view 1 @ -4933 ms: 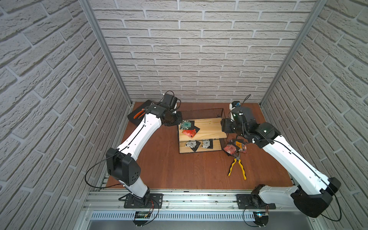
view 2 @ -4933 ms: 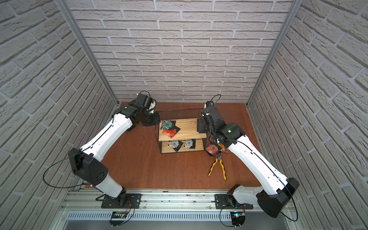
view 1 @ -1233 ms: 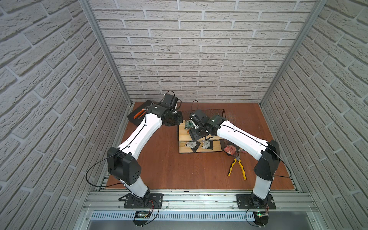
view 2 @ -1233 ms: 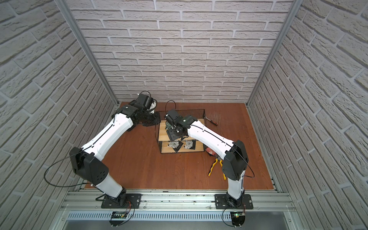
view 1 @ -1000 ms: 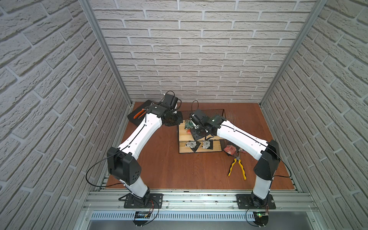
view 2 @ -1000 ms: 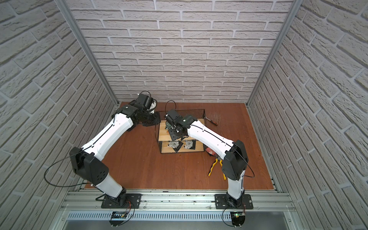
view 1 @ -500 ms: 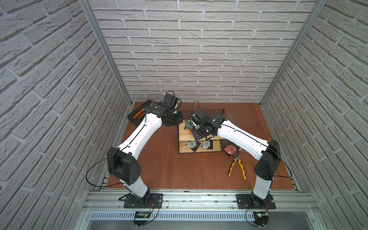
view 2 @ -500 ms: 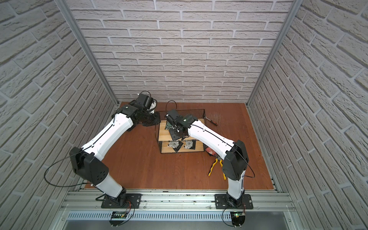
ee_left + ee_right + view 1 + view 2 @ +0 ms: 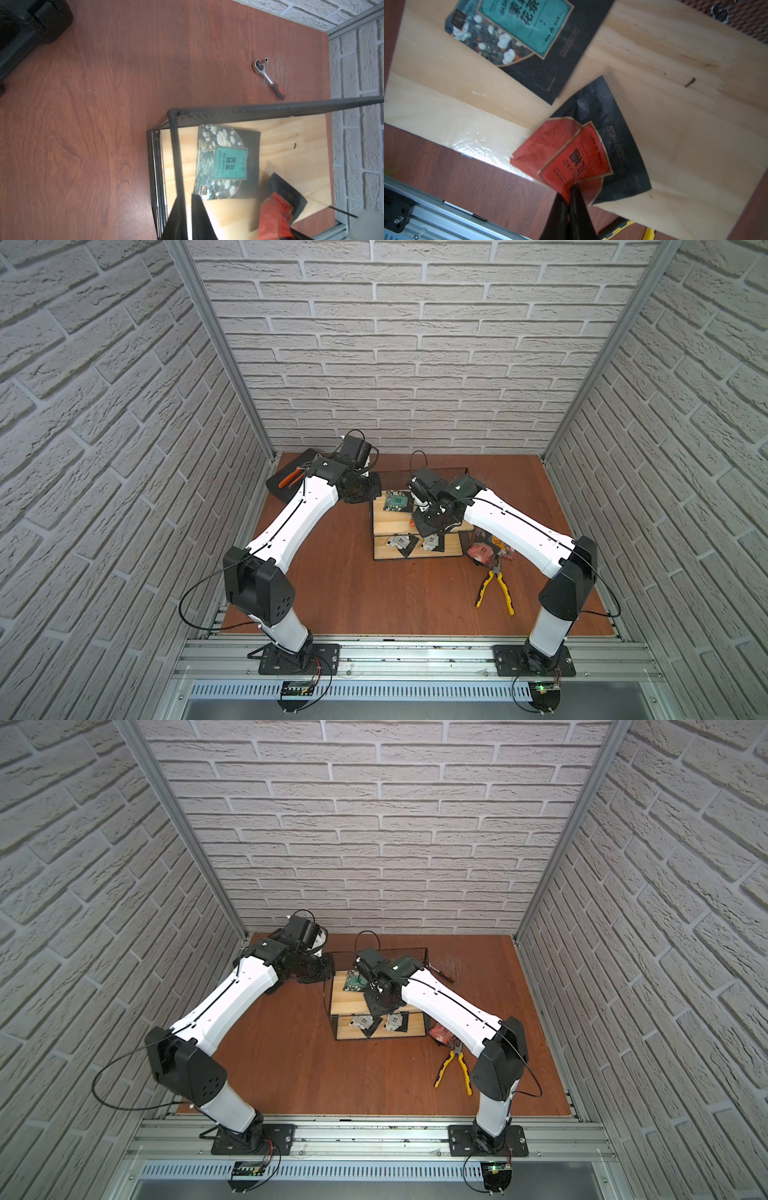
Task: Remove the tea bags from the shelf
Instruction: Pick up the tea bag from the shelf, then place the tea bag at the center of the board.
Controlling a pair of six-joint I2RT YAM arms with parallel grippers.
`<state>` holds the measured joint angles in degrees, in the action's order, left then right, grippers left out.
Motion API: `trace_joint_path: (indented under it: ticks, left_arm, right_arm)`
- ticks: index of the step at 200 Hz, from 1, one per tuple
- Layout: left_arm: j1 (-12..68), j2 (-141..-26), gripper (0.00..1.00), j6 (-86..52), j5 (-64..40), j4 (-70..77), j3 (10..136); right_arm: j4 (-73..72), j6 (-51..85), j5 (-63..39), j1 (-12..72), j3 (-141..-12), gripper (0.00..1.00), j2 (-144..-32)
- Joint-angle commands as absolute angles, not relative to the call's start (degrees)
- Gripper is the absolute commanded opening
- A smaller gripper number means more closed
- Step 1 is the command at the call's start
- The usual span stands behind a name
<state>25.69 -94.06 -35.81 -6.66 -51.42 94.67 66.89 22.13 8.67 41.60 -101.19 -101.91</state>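
Note:
The shelf stands mid-table, pine boards in a black wire frame. On its top board lie a green-labelled tea bag and a red-and-black tea bag at the front edge. My right gripper is shut on the red bag's crumpled lower edge. In a top view this gripper hangs over the top board's front. Two white-grey tea bags lie on the lower board. My left gripper is closed round the frame's upright wire at the shelf's back-left corner.
A small pile of tea bags lies on the table right of the shelf, with yellow-handled pliers in front of it. A ratchet wrench lies behind the shelf. A black tool case sits at the back left.
My right arm came from the pile on the right to the top board; within the last second its jaws closed on the red tea bag. The left arm has not moved.

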Motion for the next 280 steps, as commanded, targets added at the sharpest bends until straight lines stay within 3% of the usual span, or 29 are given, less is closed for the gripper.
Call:
trace_joint_path:
  ticks: [1,83,134,164,204,280]
  left_arm:
    - [26.50,-94.22,0.12,-34.78,-7.73,-49.59,96.59]
    - [26.72,-94.37,0.12,-35.03,-7.46,-49.51,96.48]
    - [26.70,-94.31,0.12,-35.00,-7.29,-49.40,96.47]
    - [26.72,-94.31,0.12,-35.32,-7.25,-49.23,96.50]
    - [26.69,-94.50,0.12,-35.40,-7.29,-49.15,96.53]
    - [26.71,-94.92,0.12,-35.00,-7.55,-49.59,97.03]
  right_arm:
    - [68.68,23.28,8.94,41.22,-99.93,0.02,-96.60]
    - [61.52,24.20,16.89,38.24,-101.63,0.02,-84.12]
    - [59.81,30.67,16.82,19.11,-92.33,0.02,-75.26]
    - [55.69,34.08,7.84,9.19,-78.90,0.02,-71.86]
    - [49.28,36.62,-1.93,5.53,-63.52,0.02,-75.25]
    - [42.53,35.25,-4.41,5.63,-59.61,0.03,-87.92]
